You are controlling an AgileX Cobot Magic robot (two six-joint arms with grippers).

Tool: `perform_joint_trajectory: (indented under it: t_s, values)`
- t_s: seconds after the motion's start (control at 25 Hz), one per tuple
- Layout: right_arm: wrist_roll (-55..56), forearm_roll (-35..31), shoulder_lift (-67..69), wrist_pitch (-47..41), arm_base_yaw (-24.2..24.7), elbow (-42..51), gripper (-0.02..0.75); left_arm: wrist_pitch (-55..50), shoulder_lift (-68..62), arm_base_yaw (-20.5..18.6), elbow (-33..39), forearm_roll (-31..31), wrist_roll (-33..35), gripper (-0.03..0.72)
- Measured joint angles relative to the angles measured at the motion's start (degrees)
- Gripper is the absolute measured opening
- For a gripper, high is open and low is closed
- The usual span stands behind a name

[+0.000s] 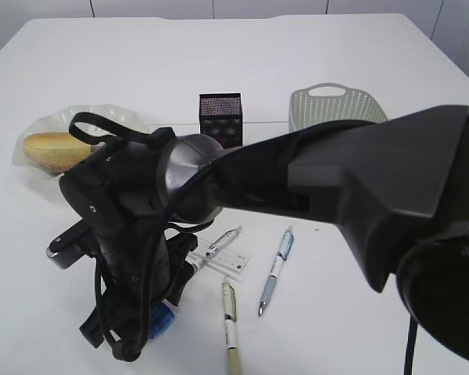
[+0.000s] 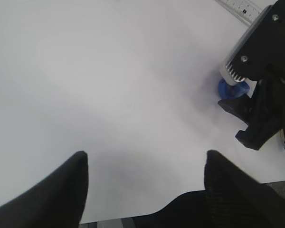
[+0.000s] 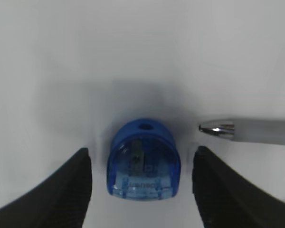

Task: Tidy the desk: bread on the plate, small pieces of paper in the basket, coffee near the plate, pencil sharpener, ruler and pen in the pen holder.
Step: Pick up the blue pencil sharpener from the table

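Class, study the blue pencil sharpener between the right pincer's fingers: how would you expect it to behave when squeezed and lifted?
The blue pencil sharpener looks like small, clear hard plastic, so probably stiff and light. Its glossy, rounded sides may slip between the fingers of the open right pincer. It seems to lie flat, so rolling appears unlikely.

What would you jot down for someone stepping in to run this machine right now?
Right gripper: open, fingers either side of the blue pencil sharpener, not closed on it.
Left gripper: open, empty, over bare table.
Done: bread on the plate.
Left: sharpener, ruler and three pens into the black mesh pen holder.
Basket stands back right; no coffee or paper scraps in view.
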State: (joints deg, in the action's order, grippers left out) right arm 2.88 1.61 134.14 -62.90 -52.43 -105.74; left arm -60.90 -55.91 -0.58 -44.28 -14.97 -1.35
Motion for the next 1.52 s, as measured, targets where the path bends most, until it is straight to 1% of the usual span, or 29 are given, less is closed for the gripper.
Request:
perform_joint_trajectory:
  t_s: [0.24,0.32,0.4,0.56,0.6,1.16,1.36,1.52]
  values:
    - [0.00,-0.50,1.04,0.04,0.02,-0.25,0.489,-0.22,0.00,0.00,0.00,0.00,0.00,0.557]
    - [0.00,-0.58,1.18,0.14,0.12,-0.62,0.477,-0.22,0.00,0.00,0.00,0.00,0.10,0.557]
    - [0.00,-0.58,1.18,0.14,0.12,-1.12,0.445,-0.22,0.00,0.00,0.00,0.00,0.10,0.556]
    - [0.00,-0.58,1.18,0.19,0.12,-1.65,0.354,-0.22,0.00,0.00,0.00,0.00,0.10,0.557]
    - [0.00,-0.58,1.22,0.19,0.12,-1.65,0.344,-0.22,0.00,0.00,0.00,0.00,0.10,0.557]
    - [0.00,-0.58,1.45,-0.83,0.12,-2.03,0.343,-0.32,0.00,0.00,0.00,0.00,0.10,0.557]
    - [0.00,-0.58,1.71,-0.87,0.12,-2.03,0.377,-0.32,0.00,0.00,0.00,0.00,0.10,0.557]
    - [0.00,-0.58,1.85,-1.43,0.12,-2.03,0.379,-0.32,0.00,0.00,0.00,0.00,0.10,0.556]
